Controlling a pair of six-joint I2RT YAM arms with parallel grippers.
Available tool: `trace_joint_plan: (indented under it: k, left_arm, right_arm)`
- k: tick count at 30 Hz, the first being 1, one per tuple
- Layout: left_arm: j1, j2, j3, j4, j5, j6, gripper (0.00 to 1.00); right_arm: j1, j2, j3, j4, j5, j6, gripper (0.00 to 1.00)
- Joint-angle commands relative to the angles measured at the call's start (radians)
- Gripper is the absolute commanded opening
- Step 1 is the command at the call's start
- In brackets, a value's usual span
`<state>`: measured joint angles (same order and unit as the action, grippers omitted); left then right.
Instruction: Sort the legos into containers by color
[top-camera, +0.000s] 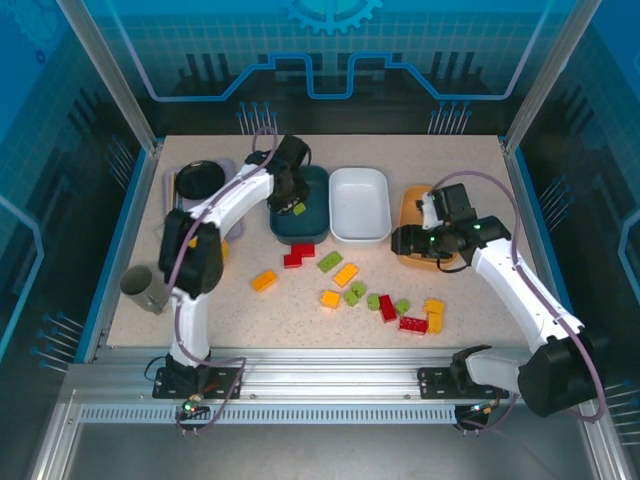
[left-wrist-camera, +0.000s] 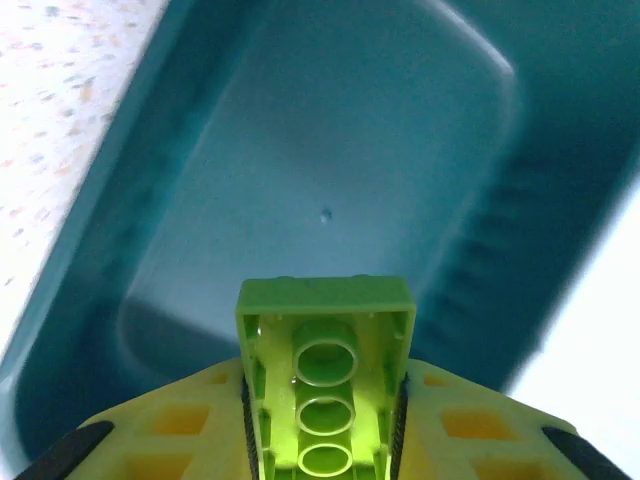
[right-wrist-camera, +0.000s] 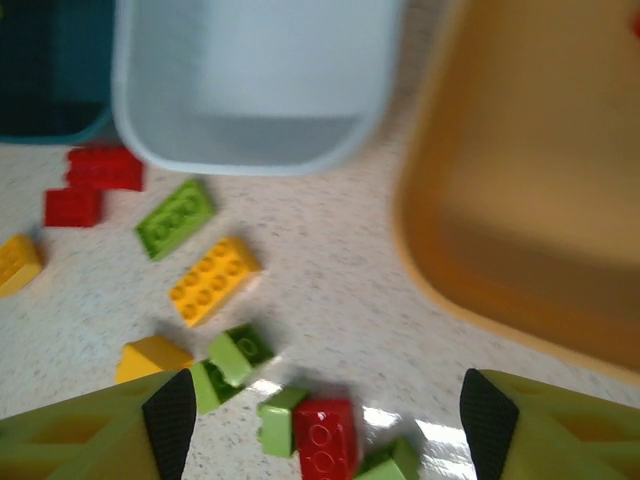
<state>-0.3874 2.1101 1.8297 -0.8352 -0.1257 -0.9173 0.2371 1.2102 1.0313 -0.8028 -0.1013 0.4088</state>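
Clamping a green brick (left-wrist-camera: 325, 380) in the left gripper (top-camera: 290, 203) over the teal tray (left-wrist-camera: 400, 150) to drop it there, with right gripper (right-wrist-camera: 325, 425) spread wide above loose bricks (right-wrist-camera: 213, 280).

White arms (top-camera: 520, 290), blk joints (top-camera: 550, 375), purple cables (top-camera: 181, 305), yellow tool fingers (right-wrist-camera: 70, 430).

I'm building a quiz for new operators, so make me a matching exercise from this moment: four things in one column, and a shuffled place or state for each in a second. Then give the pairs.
Column one
1. lime green brick
2. white tray
3. orange tray
4. right claw

Column two
A. open and empty
B. middle of the three trays
C. gripped in the left claw, over the dark teal tray
D. rightmost of the three trays

Pairs: 1-C, 2-B, 3-D, 4-A
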Motion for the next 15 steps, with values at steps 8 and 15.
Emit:
trace_joint_plan:
  k: [8,15]
  left_arm:
    - [0.053,0.157,0.119,-0.119,0.023,0.134,0.60]
    - [0.092,0.082,0.009,-0.083,0.019,0.135,0.62]
  right_arm:
    - [-0.126,-0.001,-0.099,-0.332,0.123,0.177,0.71]
    - [-0.122,0.048,-0.215,-0.228,0.081,0.213,0.77]
